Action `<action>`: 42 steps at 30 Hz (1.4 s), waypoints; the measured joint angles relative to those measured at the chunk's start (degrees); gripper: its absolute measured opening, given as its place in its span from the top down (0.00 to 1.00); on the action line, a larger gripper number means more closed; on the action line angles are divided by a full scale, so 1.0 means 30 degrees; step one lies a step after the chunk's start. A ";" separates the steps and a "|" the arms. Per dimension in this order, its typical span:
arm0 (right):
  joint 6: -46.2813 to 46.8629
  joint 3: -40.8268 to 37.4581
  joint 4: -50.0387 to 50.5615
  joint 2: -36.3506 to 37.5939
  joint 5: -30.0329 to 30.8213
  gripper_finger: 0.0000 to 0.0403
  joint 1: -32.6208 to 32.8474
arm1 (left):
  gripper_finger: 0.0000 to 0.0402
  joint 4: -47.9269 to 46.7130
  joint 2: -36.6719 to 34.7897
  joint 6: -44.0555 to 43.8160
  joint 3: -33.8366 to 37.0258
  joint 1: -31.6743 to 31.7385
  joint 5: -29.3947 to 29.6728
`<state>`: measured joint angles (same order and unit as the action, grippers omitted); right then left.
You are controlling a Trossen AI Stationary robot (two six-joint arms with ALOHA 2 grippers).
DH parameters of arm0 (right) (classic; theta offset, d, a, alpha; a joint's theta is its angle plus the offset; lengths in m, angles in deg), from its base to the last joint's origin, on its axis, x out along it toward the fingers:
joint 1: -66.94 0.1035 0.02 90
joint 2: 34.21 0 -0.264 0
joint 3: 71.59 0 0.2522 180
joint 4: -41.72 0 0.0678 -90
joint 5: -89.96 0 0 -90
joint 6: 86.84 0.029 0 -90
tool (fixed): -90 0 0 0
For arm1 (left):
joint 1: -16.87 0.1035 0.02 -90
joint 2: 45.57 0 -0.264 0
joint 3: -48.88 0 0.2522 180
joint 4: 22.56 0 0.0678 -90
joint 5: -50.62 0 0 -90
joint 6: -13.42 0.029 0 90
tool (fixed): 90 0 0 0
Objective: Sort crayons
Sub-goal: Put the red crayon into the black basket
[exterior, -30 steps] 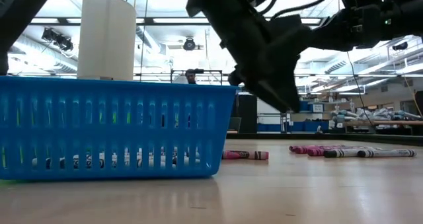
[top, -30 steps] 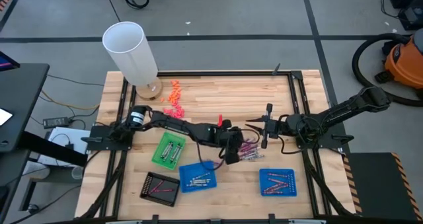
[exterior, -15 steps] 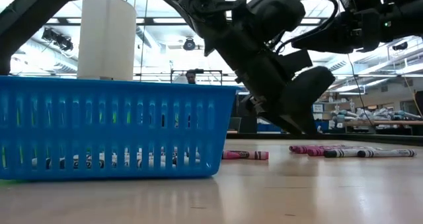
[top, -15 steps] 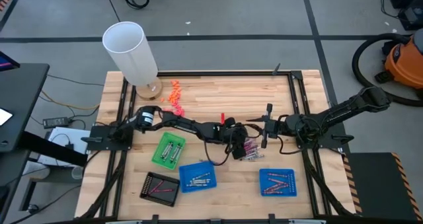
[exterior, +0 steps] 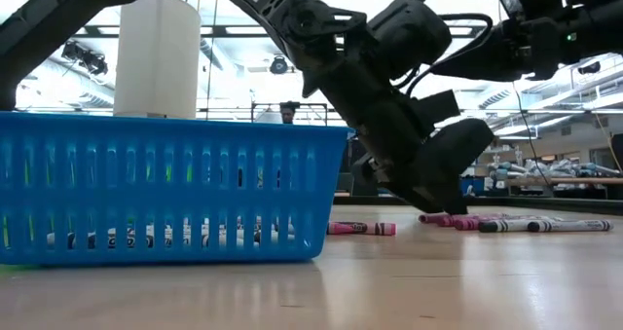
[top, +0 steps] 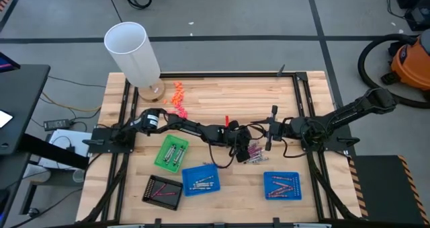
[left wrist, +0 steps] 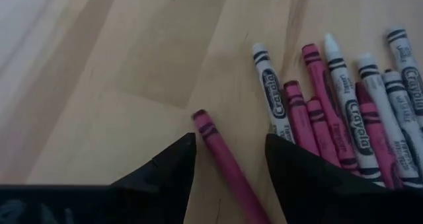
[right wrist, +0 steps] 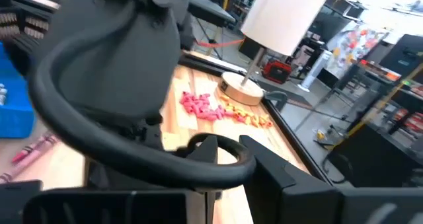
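Observation:
A pile of loose crayons (top: 254, 154), pink and silvery-grey, lies on the wooden table near its middle. In the low view the crayons (exterior: 516, 221) lie flat. My left gripper (top: 243, 149) slants down at the pile's left edge and is open. In the left wrist view its two dark fingers stand on either side of one pink crayon (left wrist: 221, 159) that lies apart from the pile (left wrist: 344, 125). They touch nothing that I can see. My right gripper (top: 271, 128) hangs above the table just right of the pile.
At the near side stand a green tray (top: 172, 152), a blue tray (top: 201, 179), a black tray (top: 163, 191) and a second blue tray (top: 282, 185), all holding crayons. A white cylinder (top: 133, 53) and orange and pink bits (top: 177, 100) are at the far left.
My left gripper has come down toward the table at the left edge of the crayon pile, shifting slightly toward the right edge. It has stayed open. The crayons have not moved.

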<state>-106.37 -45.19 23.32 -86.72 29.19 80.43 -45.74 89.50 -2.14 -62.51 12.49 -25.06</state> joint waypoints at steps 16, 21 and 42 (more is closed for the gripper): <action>-0.0742 0.0000 0.0015 0.0007 0.1991 0.82 0.1007 | 0.64 -0.3041 -0.0114 -0.0308 -0.0117 0.0294 -0.0511; -0.1075 0.0000 0.0015 0.0007 0.2635 0.82 0.1342 | 0.82 -0.3699 -0.0103 -0.0319 -0.0095 0.0313 -0.0663; -0.1494 0.0029 0.0159 0.0022 0.3876 0.82 0.1989 | 0.96 -1.1843 -0.4227 -0.1580 0.0146 -0.0961 -0.0634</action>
<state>-110.85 -45.10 23.80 -86.66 40.82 86.40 -81.26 76.82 -6.88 -62.07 9.60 -26.96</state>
